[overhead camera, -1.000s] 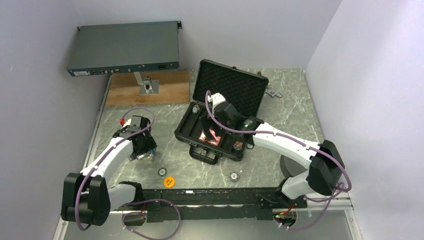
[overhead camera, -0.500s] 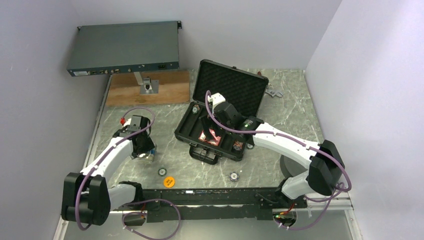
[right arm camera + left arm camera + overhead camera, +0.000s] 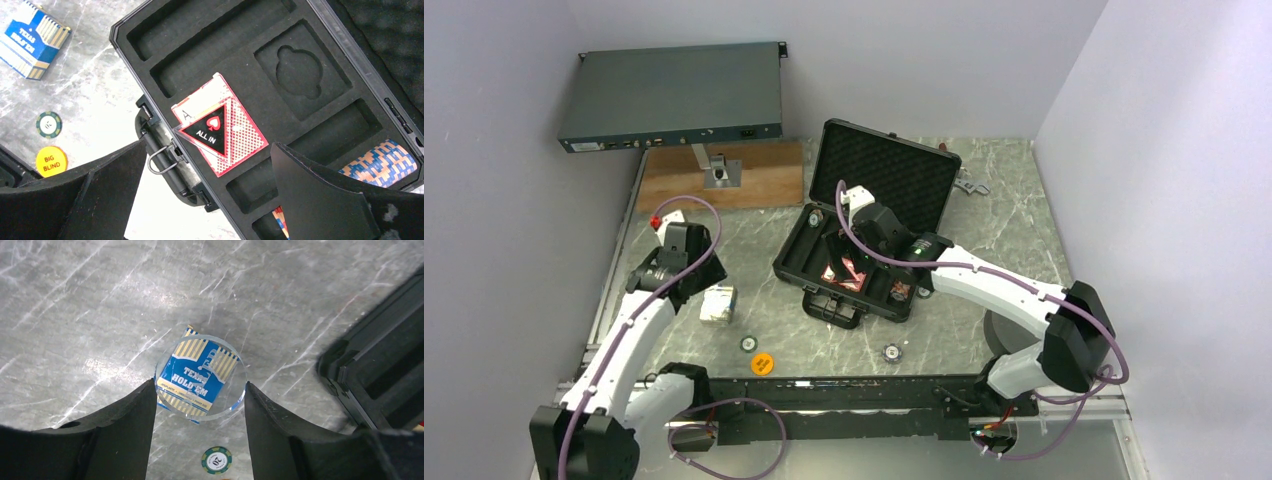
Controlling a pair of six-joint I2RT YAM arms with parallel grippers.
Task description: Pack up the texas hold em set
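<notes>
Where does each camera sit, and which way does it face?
Top external: above, behind the bases, facing down at the table; left arm, right arm show.
Left wrist: on the left tool, facing down; its fingers hold a clear disc over the blue deck.
Right wrist: on the open right tool, fingers framing the case.
Both wrist views share deck, green chip.

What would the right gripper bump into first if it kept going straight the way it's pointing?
Most likely the ALL IN triangle lying on the red card deck in the open case. The right gripper, jaws open, points at it, though how far off is unclear.
</notes>
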